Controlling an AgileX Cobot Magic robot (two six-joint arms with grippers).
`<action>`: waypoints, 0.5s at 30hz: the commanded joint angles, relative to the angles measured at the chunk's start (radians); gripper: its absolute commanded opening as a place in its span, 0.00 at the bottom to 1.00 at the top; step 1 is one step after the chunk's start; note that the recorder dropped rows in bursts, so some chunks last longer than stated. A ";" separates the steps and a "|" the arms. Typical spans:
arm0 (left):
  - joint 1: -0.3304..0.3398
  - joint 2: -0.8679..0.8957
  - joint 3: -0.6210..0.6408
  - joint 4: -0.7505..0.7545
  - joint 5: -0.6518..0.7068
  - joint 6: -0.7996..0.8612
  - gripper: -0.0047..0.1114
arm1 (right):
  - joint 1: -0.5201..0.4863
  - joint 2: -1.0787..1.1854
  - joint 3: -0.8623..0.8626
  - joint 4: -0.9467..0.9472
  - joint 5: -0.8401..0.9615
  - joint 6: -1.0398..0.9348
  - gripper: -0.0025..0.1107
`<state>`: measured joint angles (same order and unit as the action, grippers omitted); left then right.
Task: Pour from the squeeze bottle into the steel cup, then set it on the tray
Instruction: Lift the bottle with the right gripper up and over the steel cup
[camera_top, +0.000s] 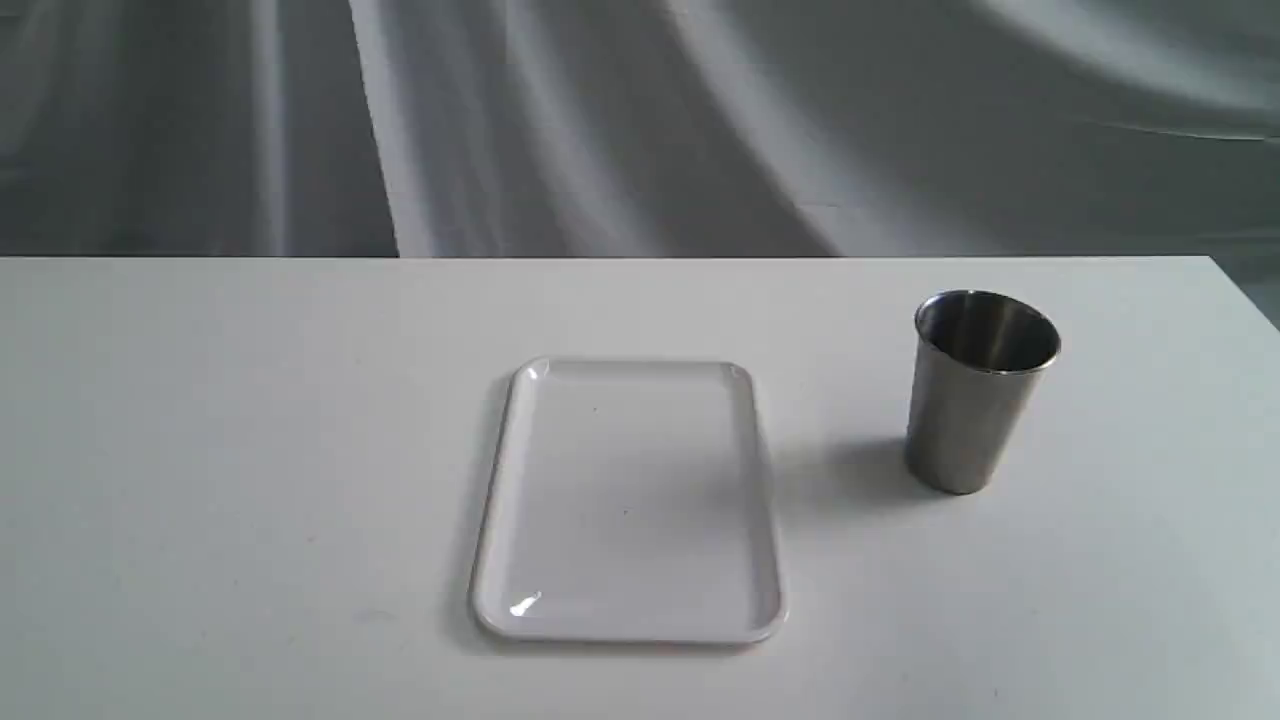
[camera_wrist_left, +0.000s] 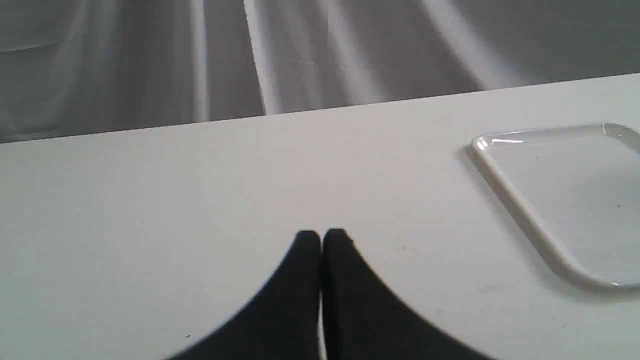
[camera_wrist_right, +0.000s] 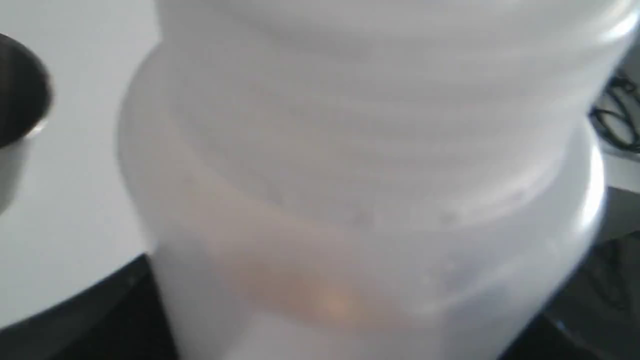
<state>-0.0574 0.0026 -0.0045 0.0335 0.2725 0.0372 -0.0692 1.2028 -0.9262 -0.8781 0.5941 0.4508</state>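
The tray lies flat on the table, near its middle. The steel cup stands upright on the table to the right of the tray, apart from it and slightly farther back. A draped cloth hangs behind the table. The squeeze bottle sits between the jaws of the right gripper, near the steel cup but not touching it.

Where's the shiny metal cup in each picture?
Exterior view: the steel cup stands upright on the table, right of the tray.
Left wrist view: not in it.
Right wrist view: only part of the cup shows at the frame's edge, beside the squeeze bottle.
Shared landmark: the white table, in all three.
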 joint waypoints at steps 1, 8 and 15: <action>-0.006 -0.003 0.004 -0.001 -0.007 -0.004 0.04 | 0.017 0.070 -0.073 -0.171 0.025 0.005 0.17; -0.006 -0.003 0.004 -0.001 -0.007 -0.004 0.04 | 0.060 0.182 -0.088 -0.363 0.033 0.038 0.17; -0.006 -0.003 0.004 -0.001 -0.007 -0.004 0.04 | 0.060 0.256 -0.088 -0.463 0.020 0.054 0.17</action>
<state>-0.0574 0.0026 -0.0045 0.0335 0.2725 0.0372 -0.0119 1.4546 -1.0035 -1.2693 0.6276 0.4998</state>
